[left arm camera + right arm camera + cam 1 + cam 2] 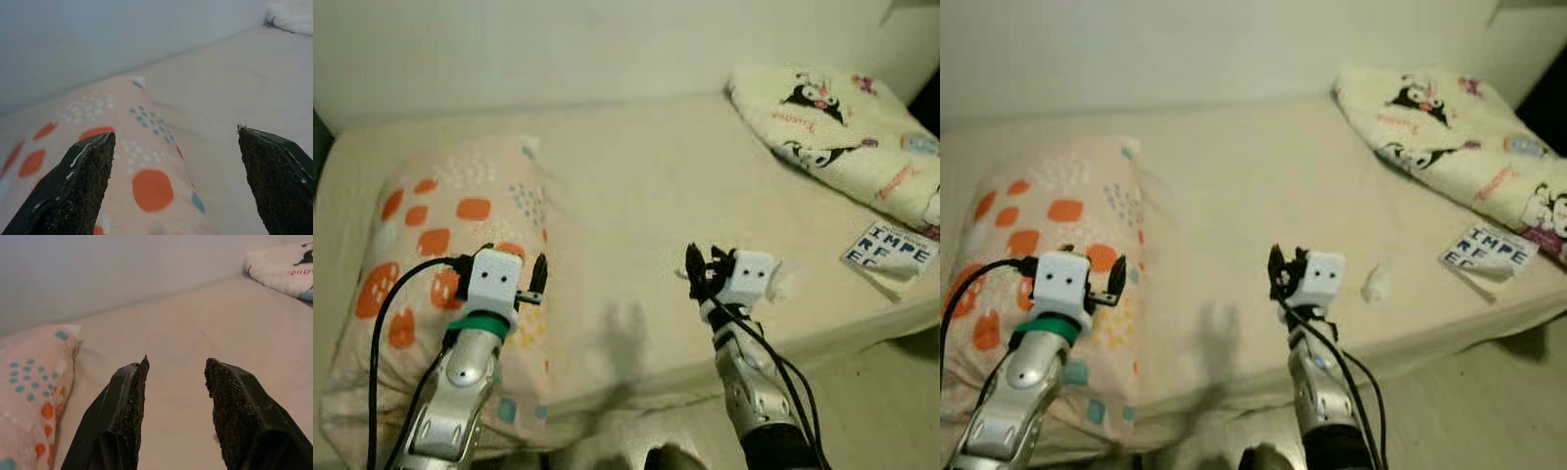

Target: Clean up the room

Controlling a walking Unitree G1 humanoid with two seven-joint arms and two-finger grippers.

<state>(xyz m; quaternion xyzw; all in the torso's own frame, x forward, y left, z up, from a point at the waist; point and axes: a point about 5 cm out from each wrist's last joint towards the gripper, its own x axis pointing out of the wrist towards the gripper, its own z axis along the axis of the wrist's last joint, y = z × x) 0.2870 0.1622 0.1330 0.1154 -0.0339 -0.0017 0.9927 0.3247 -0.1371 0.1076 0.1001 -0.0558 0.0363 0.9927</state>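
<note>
A pillow (440,225) with orange and teal spots lies on the left of the cream bed (646,176). My left gripper (533,276) hovers over the pillow's right edge, open wide with nothing between its fingers (83,181). My right gripper (703,266) hangs above the bare sheet near the bed's front edge, open and empty, its fingertips (134,382) a small gap apart. Just right of it a small crumpled white tissue (1376,282) rests on the sheet. A folded cream blanket (842,117) with cartoon prints sits at the back right.
A white booklet (889,253) with bold black letters lies at the bed's right front, below the blanket. A pale wall (607,49) runs behind the bed. Light floor (891,411) shows at the lower right beyond the mattress edge.
</note>
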